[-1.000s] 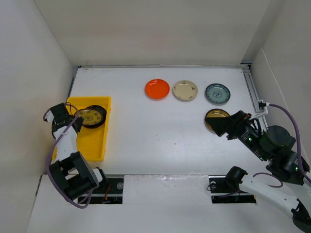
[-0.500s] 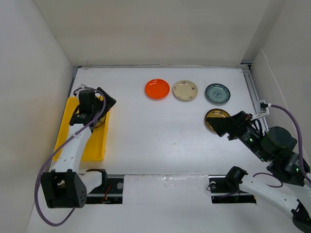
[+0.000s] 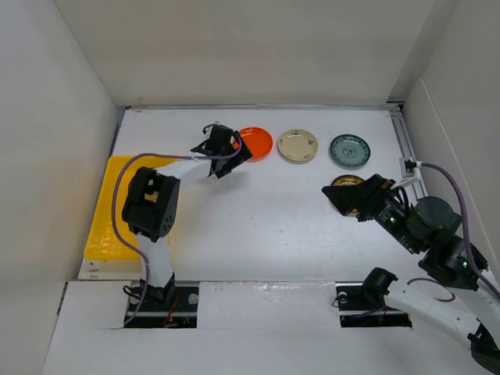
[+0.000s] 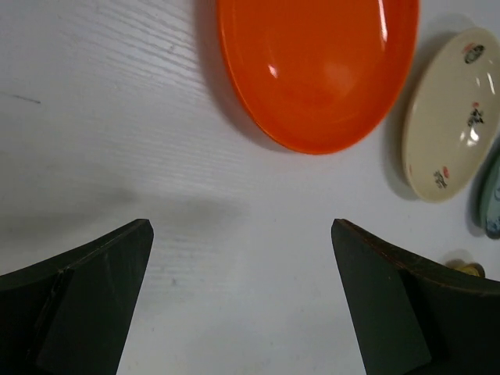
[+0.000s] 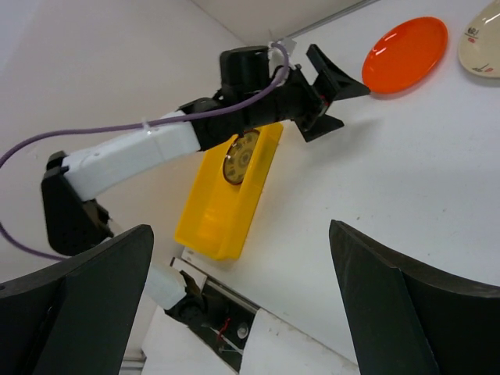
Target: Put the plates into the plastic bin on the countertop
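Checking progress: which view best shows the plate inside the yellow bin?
The right wrist view: the brown-gold plate sits in the yellow bin, in plain sight. From the top, the left arm hides it; the left wrist view misses the bin.

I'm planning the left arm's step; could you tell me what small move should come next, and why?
Probably ease the left gripper forward and down over the near rim of the orange plate. Its jaws stand open and empty just short of that plate, which lies on the countertop outside the yellow bin.
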Available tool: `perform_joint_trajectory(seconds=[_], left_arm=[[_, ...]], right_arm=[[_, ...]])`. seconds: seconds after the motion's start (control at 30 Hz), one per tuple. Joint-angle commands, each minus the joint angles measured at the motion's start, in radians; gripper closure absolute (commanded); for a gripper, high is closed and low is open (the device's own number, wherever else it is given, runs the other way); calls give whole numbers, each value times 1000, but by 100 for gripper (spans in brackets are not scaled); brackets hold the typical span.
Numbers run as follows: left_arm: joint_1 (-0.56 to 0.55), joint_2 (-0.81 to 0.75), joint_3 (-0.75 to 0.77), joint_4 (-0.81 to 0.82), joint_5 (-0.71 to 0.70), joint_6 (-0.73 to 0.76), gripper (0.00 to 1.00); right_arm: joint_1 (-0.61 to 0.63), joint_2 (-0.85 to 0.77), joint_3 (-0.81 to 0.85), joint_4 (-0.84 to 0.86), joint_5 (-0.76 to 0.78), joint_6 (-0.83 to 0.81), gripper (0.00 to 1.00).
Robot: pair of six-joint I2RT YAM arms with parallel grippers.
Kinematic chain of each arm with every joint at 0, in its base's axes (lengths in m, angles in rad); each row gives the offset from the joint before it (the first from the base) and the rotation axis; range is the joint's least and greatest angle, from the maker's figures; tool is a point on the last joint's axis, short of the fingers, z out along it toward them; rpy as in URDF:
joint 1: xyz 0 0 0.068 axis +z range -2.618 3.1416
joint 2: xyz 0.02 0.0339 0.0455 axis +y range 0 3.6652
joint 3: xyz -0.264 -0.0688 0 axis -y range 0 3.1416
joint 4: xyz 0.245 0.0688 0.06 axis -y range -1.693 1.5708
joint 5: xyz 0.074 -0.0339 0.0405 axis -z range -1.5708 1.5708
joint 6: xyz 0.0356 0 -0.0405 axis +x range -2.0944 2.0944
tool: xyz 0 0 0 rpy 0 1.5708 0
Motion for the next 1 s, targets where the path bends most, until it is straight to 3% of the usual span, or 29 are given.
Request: perform_joint_trajectory(seconds=[0.0,0.23,0.4,0.47,0.57,0.67,0.7,0.73,0.83,0.97], left_arm=[[13,73,87,86,-19,-82,1],[22,188,110,125,-95,-182,1],[31,272,230,45,-140,-220,14],[31,320,274,-10,-140,-233,27],[41,366,334,-44,-150,-243,36],[50,400,386,-85,-161,-254,61],[50,412,387,-97,-161,-265,61],[50,412,387,-97,-161,-265,75],[59,412,387,-116,-172,-265,96],[59,325,365,-125,-233,-265,100]], right_arm=[[1,-8,11,61,-15,0,0],[1,-8,20,41,-15,0,0],[1,2,32,41,-26,0,0],[1,11,43,41,-26,-10,0],[1,11,64,32,-35,-21,0],[1,11,83,10,-26,-30,0],[1,11,83,10,-26,-30,0],[1,1,95,-2,-26,-30,0],[1,-22,107,-11,-17,-30,0],[1,-32,139,-36,2,-41,0]])
